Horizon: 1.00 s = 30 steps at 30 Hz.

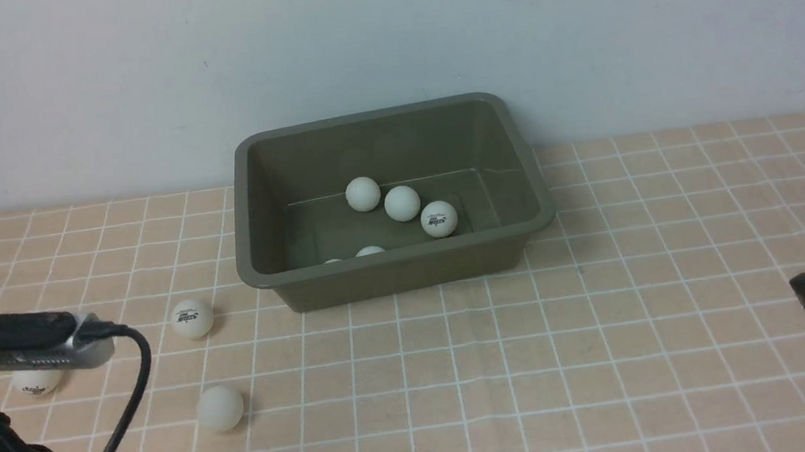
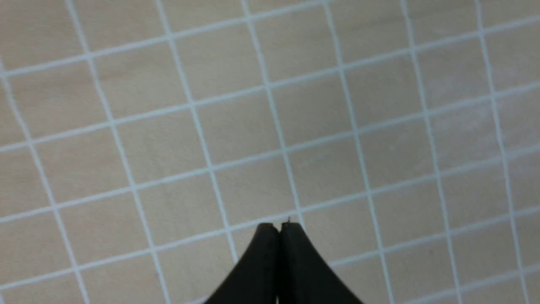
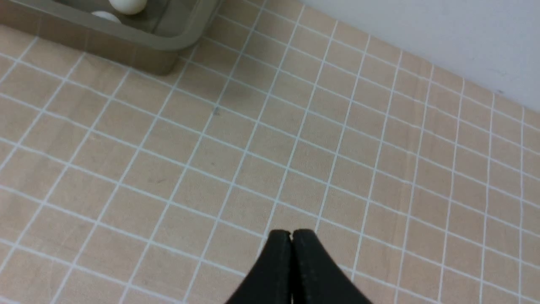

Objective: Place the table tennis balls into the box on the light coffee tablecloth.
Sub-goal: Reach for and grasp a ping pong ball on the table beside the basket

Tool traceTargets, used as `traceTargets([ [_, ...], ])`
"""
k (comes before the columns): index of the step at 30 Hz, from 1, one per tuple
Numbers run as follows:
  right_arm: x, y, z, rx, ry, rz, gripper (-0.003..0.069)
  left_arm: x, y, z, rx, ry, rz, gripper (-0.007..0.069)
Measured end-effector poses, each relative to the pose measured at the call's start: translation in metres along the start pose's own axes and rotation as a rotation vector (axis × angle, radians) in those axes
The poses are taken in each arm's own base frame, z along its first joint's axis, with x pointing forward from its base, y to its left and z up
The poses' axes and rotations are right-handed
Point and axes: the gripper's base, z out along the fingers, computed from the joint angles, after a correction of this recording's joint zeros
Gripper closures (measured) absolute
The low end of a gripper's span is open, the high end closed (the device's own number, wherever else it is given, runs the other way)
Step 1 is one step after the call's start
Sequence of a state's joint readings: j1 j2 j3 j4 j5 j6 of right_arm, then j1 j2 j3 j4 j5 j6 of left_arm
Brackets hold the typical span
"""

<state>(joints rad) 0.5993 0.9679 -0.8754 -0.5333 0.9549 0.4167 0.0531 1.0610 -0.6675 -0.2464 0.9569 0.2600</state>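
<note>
Front view is showing the olive box (image 1: 396, 280) sitting on the checked tablecloth (image 1: 608, 368), well ahead of both grippers and between them. Six table tennis balls (image 1: 402, 203) are lying inside it, two of them barely peeking over the near rim. Three more are resting on the cloth outside, all on the left gripper's side: one ball (image 1: 193, 318) just off the box's near left corner, another ball (image 1: 220, 407) closer in, and a third ball (image 1: 35, 381) half hiding behind the left wrist camera (image 1: 52, 348). The left gripper (image 2: 278, 228) is hanging over bare cloth, jaws pressed together, gripping nothing. The right gripper (image 3: 292, 234) is likewise pinched closed and empty, the box lying ahead and to its left.
</note>
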Motion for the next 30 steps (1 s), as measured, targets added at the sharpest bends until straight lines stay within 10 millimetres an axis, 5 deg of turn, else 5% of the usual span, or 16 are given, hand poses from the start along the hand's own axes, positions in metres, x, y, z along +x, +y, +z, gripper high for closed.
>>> traceTargets([
  [10,0.001,-0.007,-0.009,0.041,-0.027,-0.016,0.0676,-0.017,0.001,-0.002,-0.008,-0.185,-0.088,0.0620],
  [22,0.001,-0.008,-0.011,0.042,-0.035,-0.014,0.0676,-0.020,0.000,-0.002,0.008,-0.213,-0.104,0.0194],
  [30,0.001,-0.009,-0.011,0.044,-0.036,-0.016,0.0676,-0.034,0.001,0.027,0.083,-0.163,-0.035,0.0123],
])
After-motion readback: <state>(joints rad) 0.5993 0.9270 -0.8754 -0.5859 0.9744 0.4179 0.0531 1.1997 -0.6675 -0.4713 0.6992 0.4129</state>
